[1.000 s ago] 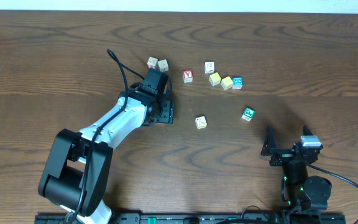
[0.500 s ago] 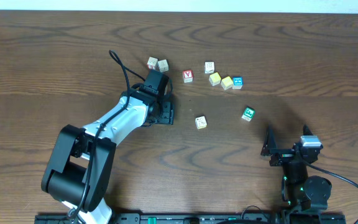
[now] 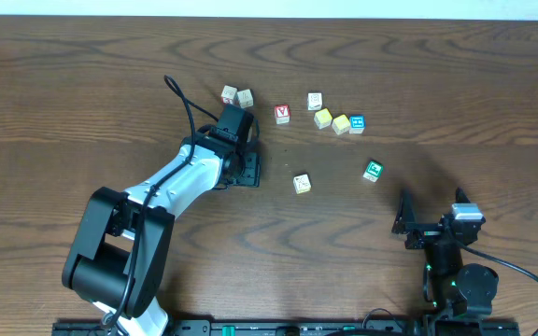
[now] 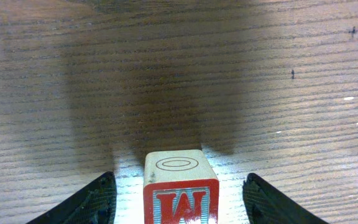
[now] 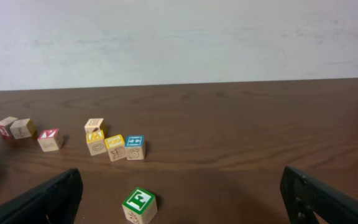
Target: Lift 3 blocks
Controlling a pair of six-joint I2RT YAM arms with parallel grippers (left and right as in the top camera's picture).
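In the left wrist view a red-faced block with a white "M" (image 4: 180, 198) stands on the table between the jaws of my left gripper (image 4: 179, 182). The jaws are open, with a gap on each side of the block. From overhead, the left gripper (image 3: 247, 170) hides this block. A pale cream block (image 3: 302, 183) lies just to its right. Further right lies a green-faced block (image 3: 373, 171), which also sits ahead of my open, empty right gripper (image 5: 179, 190) as the green-faced block (image 5: 139, 204). The right gripper (image 3: 431, 213) rests near the front right edge.
Other cubes lie along the back: two pale ones (image 3: 236, 96), a red "V" cube (image 3: 282, 114), a pale cube (image 3: 315, 101), two yellow ones (image 3: 332, 121) and a blue-faced cube (image 3: 357, 123). A black cable (image 3: 180, 98) loops behind the left arm.
The left arm's rear link shifted slightly to the right. The left gripper stays over the same spot. The blocks and the right arm have not moved.
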